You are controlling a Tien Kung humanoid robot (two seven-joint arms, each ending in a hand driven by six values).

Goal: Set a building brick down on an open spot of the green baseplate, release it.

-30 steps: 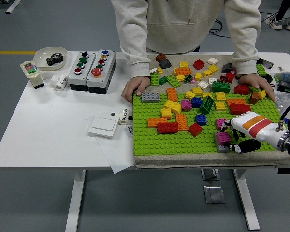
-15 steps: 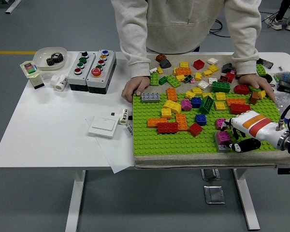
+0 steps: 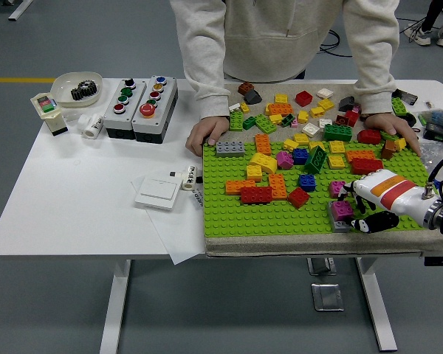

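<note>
The green baseplate (image 3: 244, 217) covers the right half of the table and carries several scattered bricks. At its front edge a magenta brick (image 3: 340, 209) sits on a grey brick (image 3: 337, 225). My right hand (image 3: 352, 210), white with an orange stripe and black fingers, reaches in from the right edge. Its fingers curl around the magenta brick, which rests low on the plate. A red brick (image 3: 255, 195) and an orange brick (image 3: 277, 185) lie mid-plate. My left arm is out of the picture.
A person stands at the far side with one hand (image 3: 205, 136) on the plate's far left corner and the other hand (image 3: 393, 125) on its far right. Loose bricks (image 3: 303, 103) pile behind the plate. Button boxes (image 3: 139, 107), a white switch (image 3: 158, 192) and a bowl (image 3: 75, 87) lie left.
</note>
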